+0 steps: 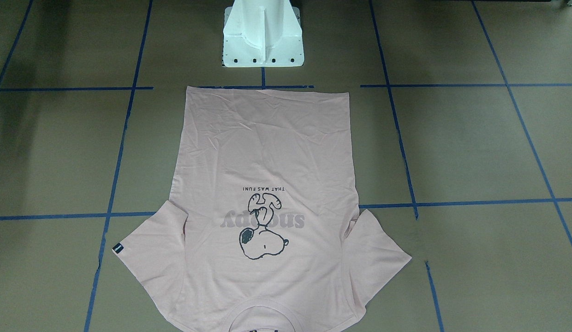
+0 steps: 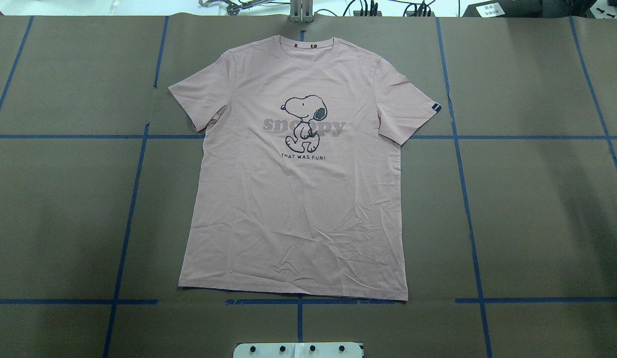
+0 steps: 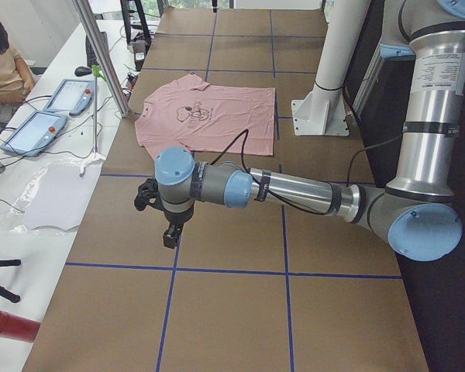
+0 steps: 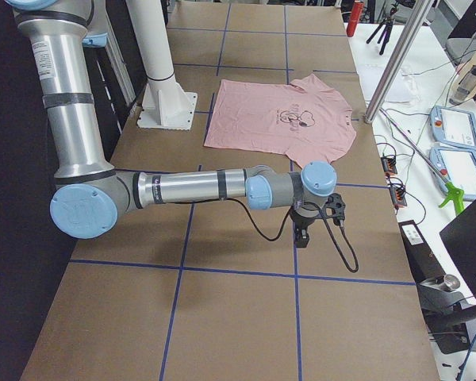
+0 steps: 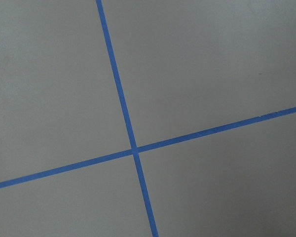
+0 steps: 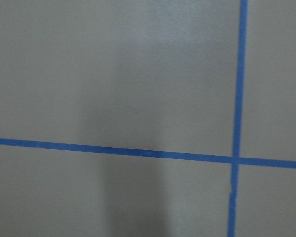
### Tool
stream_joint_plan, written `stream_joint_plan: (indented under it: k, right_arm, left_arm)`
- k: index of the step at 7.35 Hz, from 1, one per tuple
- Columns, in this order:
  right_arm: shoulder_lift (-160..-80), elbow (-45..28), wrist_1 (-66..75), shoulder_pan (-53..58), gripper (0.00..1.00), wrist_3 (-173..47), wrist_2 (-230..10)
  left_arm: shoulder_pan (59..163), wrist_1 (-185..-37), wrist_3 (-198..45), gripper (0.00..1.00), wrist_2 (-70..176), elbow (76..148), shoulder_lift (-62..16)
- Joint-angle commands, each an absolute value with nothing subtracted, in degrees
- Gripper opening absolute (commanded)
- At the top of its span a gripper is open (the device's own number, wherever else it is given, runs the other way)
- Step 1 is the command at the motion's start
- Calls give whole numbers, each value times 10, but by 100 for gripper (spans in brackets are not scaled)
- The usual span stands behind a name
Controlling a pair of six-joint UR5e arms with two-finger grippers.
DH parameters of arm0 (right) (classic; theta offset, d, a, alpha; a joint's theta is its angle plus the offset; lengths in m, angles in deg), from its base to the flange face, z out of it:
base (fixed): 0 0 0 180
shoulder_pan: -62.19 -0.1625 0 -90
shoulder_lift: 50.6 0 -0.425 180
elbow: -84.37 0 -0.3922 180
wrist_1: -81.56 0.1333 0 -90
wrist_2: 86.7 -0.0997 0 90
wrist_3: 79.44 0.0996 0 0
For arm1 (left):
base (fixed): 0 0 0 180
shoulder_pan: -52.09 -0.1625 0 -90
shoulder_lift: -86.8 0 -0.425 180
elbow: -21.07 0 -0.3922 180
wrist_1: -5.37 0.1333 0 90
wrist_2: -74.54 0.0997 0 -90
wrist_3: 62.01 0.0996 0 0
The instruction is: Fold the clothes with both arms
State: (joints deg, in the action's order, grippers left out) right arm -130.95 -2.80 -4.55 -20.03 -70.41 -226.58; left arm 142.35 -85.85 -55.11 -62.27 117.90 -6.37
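Note:
The pale pink T-shirt (image 2: 298,209) lies flat and spread out on the brown table, print side up, with the cartoon dog (image 2: 303,122) and grey "snoopy" lettering showing. Its collar points away from the robot's base, and it also shows in the front view (image 1: 267,152). My left gripper (image 3: 169,232) hangs over bare table near the table's left end, well apart from the shirt (image 3: 209,116). My right gripper (image 4: 301,234) hangs over bare table near the right end, apart from the shirt (image 4: 278,119). I cannot tell whether either gripper is open or shut. Both wrist views show only brown paper and blue tape lines.
The white pedestal (image 1: 263,37) stands just behind the shirt's hem. Blue tape lines (image 2: 134,199) grid the table. A metal pole (image 3: 101,54) stands at the far edge by the collar. Teach pendants (image 3: 31,128) and a seated person (image 3: 0,62) are at a side table.

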Motion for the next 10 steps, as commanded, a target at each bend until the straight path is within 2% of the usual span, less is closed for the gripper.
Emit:
stream_joint_plan:
  k: [1,2,4,7,8,10]
  right_arm:
    - [-1248,-23,49,-98,100,-529,-2218]
    - [-1225,-17,87,-38,100,-466,-2159]
    - [-1123,98,188,0,100,-261,-2142]
    - [-1056,204,225,31,96,-205,-2087]
    - [-1047,217,225,36,96,-199,-2087]
    - [-1046,227,225,57,88,-145,-2081]
  left_arm:
    - [1412,-874,-558,100,-629,1177,-68]
    - [1410,-910,-558,100,-632,1178,-62]
    - [1409,-919,-555,100,-634,1175,-51]
    - [1409,-919,-555,100,-641,1181,-49]
    - [1409,-919,-554,100,-653,1181,-48]
    - [1409,-920,-553,100,-654,1182,-48]
